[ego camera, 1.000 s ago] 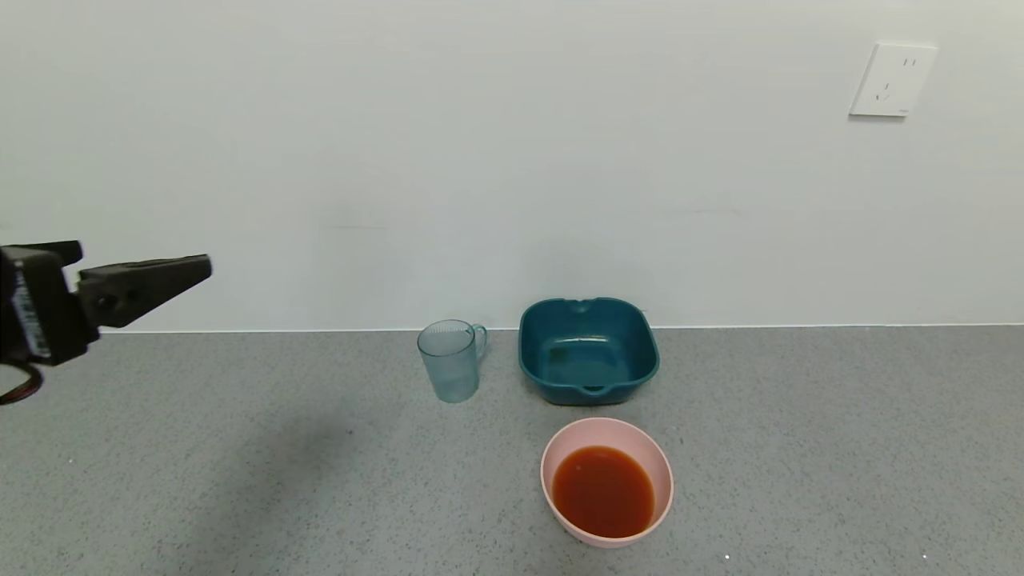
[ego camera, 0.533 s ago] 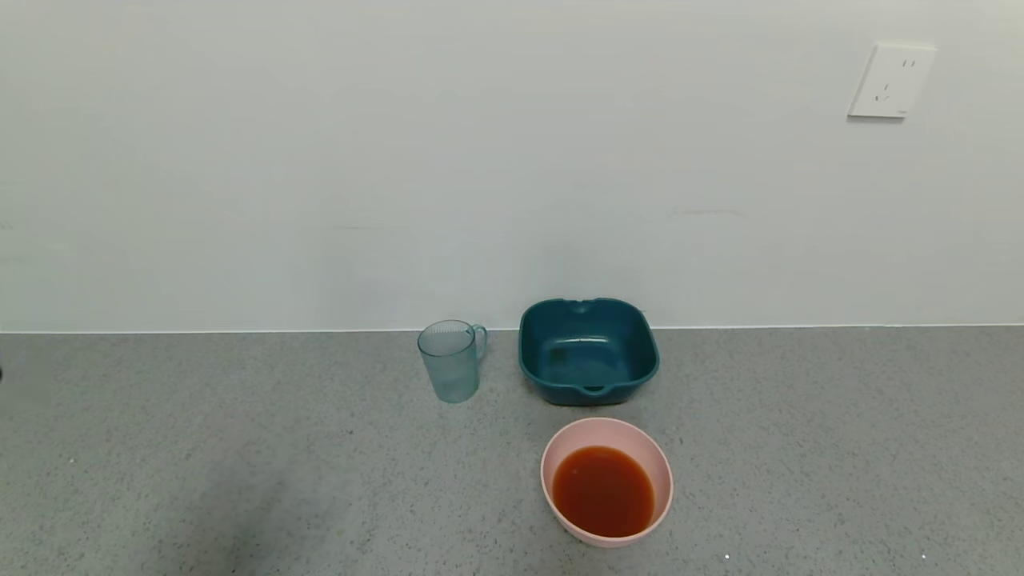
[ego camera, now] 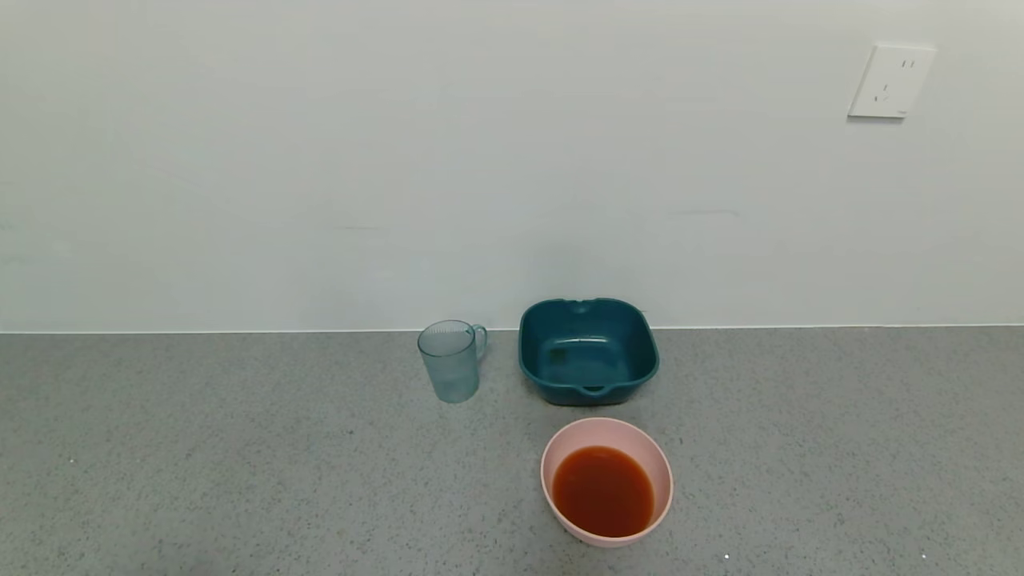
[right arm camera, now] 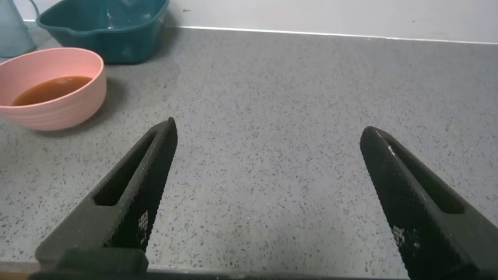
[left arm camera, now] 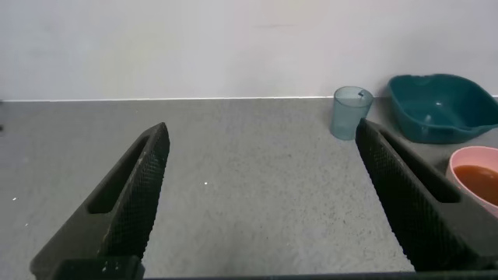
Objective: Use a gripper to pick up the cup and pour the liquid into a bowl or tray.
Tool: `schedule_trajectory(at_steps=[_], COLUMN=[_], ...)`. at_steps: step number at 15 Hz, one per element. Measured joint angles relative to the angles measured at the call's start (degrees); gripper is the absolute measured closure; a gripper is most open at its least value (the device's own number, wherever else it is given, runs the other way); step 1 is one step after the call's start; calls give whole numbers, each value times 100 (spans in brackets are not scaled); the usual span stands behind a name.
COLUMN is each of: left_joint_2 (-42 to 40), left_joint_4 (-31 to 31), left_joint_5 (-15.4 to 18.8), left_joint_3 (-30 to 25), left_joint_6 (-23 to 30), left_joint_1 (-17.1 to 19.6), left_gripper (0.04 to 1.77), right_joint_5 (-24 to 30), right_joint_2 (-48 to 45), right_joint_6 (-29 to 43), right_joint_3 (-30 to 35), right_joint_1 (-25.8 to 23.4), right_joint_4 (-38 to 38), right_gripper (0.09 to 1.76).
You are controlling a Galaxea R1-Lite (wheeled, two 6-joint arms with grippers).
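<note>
With the liquid (ego camera: 603,490) lying in the pink bowl (ego camera: 560,456), the emptied cup (ego camera: 450,360) is standing upright beside the teal basin (ego camera: 588,350), while both the left gripper (left arm camera: 261,194) and right gripper (right arm camera: 268,194) are idling wide open, holding nothing, well apart from it.

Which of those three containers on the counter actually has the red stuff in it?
The pale pink bowl, nearest the robot, holds the orange-red liquid. The dark teal basin behind it and the clear ribbed cup beside the basin look empty.

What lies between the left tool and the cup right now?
Only bare grey countertop. In the left wrist view, the open left tool looks across it to the cup, with nothing standing in that stretch.
</note>
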State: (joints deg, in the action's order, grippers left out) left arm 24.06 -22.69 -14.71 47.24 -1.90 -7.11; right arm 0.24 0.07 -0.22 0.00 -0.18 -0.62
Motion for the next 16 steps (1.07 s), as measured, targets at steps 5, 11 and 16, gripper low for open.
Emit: schedule_trajectory(at_steps=[5, 11, 16], left_joint_2=[-574, -1545, -2253], left_joint_4=[-116, -63, 886], left_joint_5=[247, 794, 986], left_joint_3=[-133, -945, -2367], left_joint_6=[-27, -51, 0], left_joint_1=[606, 746, 711], left_gripper=[9, 9, 9], right_joint_5=[0, 2, -2], right_joint_2=[0, 0, 0], right_joint_6=[0, -2, -2], right_joint_3=[0, 0, 0], right_joint_1=[0, 0, 0], right_joint_4=[0, 0, 0], right_gripper=[14, 14, 14])
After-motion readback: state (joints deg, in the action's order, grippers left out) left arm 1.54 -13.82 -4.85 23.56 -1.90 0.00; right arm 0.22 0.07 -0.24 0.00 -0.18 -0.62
